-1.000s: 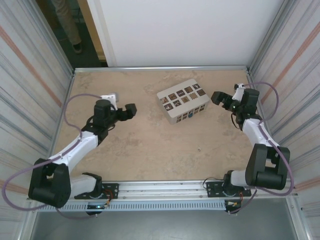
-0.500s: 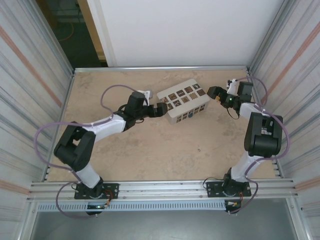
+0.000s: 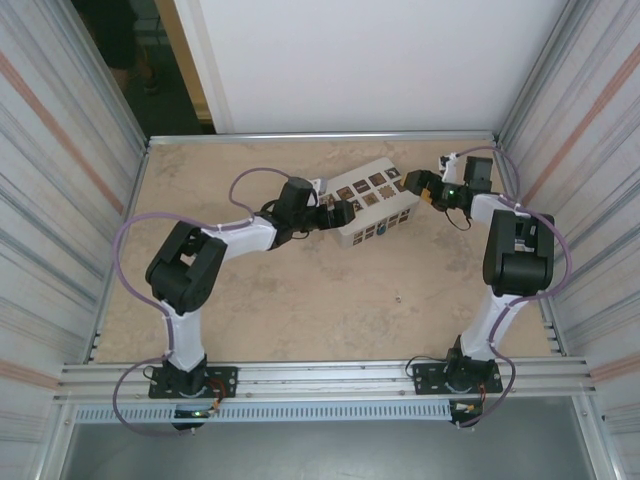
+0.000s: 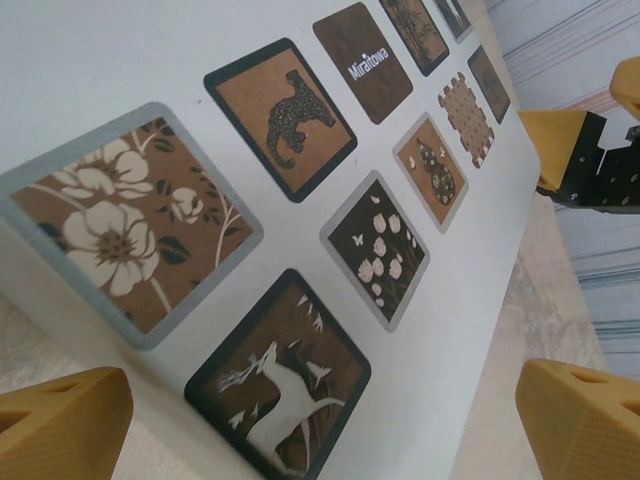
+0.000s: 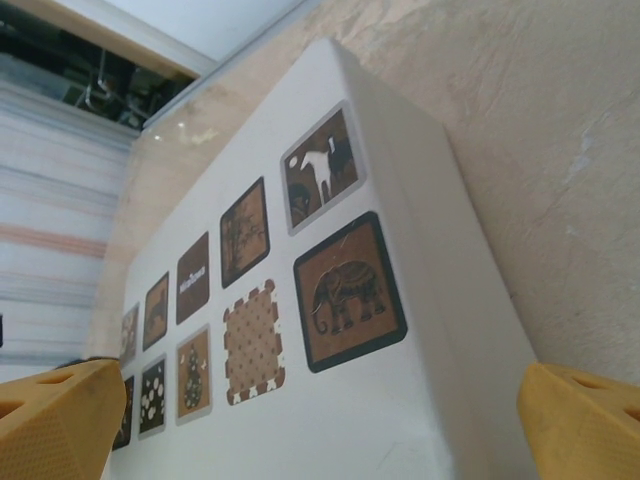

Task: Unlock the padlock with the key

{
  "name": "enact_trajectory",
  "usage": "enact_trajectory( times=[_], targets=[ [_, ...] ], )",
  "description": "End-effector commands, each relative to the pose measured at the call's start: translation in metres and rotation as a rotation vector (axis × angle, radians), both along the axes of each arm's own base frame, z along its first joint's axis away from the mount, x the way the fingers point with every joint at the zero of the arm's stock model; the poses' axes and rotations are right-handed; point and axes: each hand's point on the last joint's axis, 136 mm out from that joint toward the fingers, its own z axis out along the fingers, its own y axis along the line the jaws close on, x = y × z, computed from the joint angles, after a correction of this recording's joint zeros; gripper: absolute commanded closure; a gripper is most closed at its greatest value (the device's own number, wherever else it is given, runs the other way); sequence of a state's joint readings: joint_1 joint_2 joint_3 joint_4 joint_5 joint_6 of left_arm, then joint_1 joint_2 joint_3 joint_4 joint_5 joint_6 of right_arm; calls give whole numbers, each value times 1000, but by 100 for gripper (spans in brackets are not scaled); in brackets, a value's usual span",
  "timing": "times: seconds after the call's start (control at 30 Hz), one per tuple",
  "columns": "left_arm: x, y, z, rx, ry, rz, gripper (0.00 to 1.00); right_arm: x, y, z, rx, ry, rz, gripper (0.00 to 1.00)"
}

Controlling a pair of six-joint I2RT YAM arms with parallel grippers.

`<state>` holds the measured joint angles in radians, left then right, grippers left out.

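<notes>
Top external shows the left gripper [image 3: 345, 212] spread wide and empty at the left end of the white patterned box [image 3: 365, 195], and the right gripper [image 3: 415, 183] equally spread at its right end. This looks like the approach step. Next, locate the padlock, possibly among the printed squares [image 3: 378, 231] on the box's near side. A tiny speck [image 3: 398, 296] on the table [image 3: 300, 300], perhaps the key, lies well apart.

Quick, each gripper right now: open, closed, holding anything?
Left gripper: open, holding nothing, beside the white box.
Right gripper: open, holding nothing, at its other end.
</notes>
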<state>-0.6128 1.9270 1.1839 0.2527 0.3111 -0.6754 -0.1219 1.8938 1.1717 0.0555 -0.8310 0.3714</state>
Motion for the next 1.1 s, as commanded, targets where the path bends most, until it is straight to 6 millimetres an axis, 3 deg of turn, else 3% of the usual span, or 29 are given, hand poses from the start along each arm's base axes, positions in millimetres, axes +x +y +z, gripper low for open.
enact_trajectory(
  times=[0.0, 0.4, 1.07],
  targets=[
    [0, -13, 10, -48, 5, -25, 1, -8, 11, 0, 10, 9, 71, 1],
    [2, -3, 20, -40, -26, -8, 1, -53, 46, 7, 25, 13, 169, 1],
    [18, 63, 26, -20, -45, 113, 1, -140, 143, 10, -53, 13, 243, 3]
  ],
)
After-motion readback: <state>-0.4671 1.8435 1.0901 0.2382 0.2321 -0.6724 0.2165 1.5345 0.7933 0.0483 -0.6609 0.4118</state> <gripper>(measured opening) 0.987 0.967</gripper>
